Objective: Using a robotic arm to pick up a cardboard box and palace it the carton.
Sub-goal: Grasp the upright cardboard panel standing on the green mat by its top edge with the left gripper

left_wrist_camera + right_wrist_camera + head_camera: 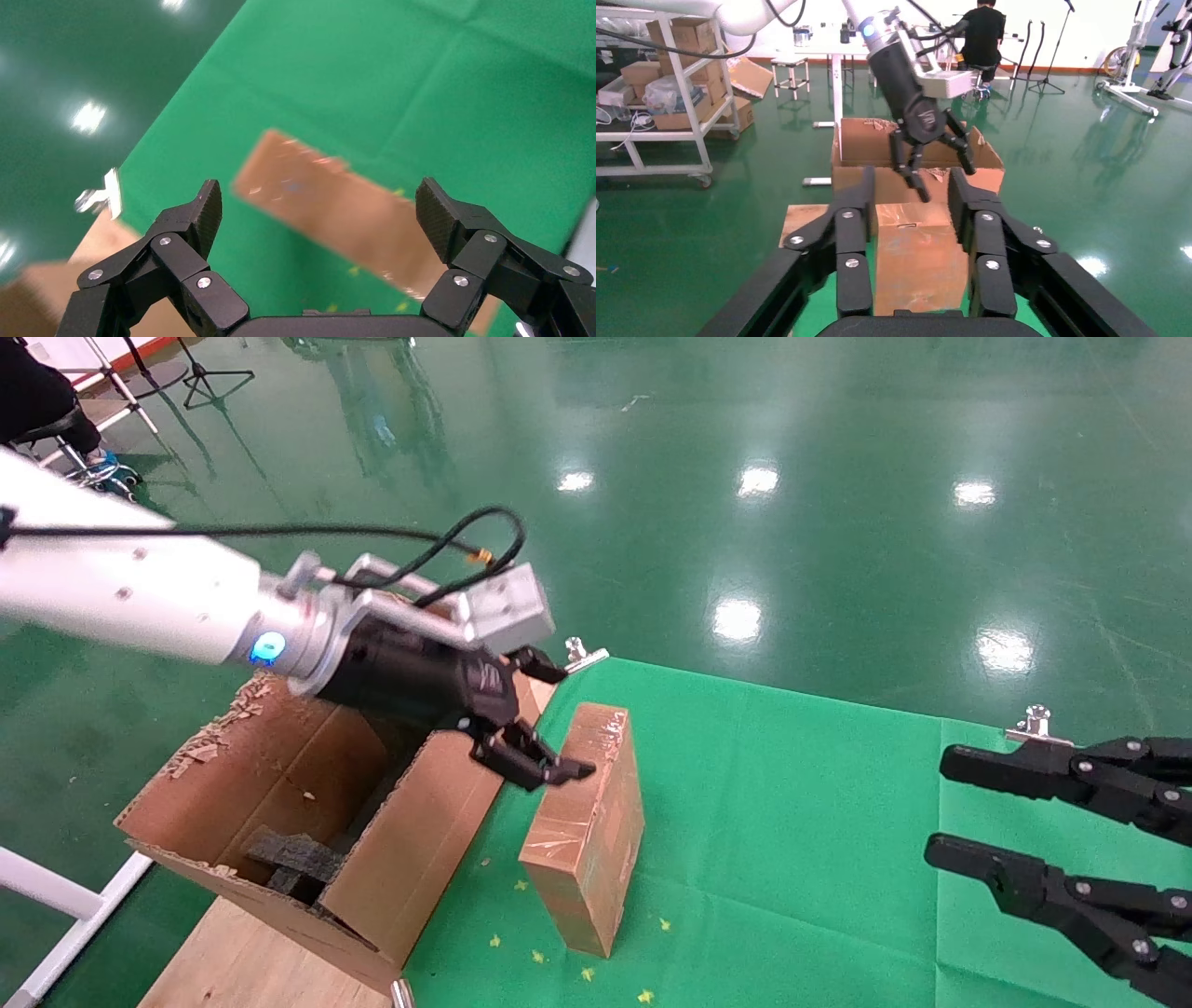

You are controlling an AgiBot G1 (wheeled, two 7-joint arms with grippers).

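A: Because the small brown box wrapped in shiny clear tape stands on its narrow side on the green cloth surface, the white glossy arm brings its black linked-finger left hand from the carton side and a little above, I think. Do you agree?

B: Yes. In the left wrist view the two black fingers are spread wide, and the taped box lies in the gap between them but farther off. So the hand is released and holds nothing. In the head view the lower fingertip is just beside the upper end of the box; whether it touches, I cannot tell.

A: And the other hand?

B: The all-black right hand waits at the right edge of the surface, well apart from the box, with its fingers parted and nothing between them.

A: Where must the box go?

B: Into the large brown corrugated carton with ragged flaps, which stands just beside the green cloth, on the robot's left. Its flaps are open. Inside I see a dark foam piece near the bottom; the rest of the inside is hidden by the near flap.

A: So the carton is near because the way is short?

B: No, the way is short because the carton is near. The box is not yet lifted, so the grasping step comes first.
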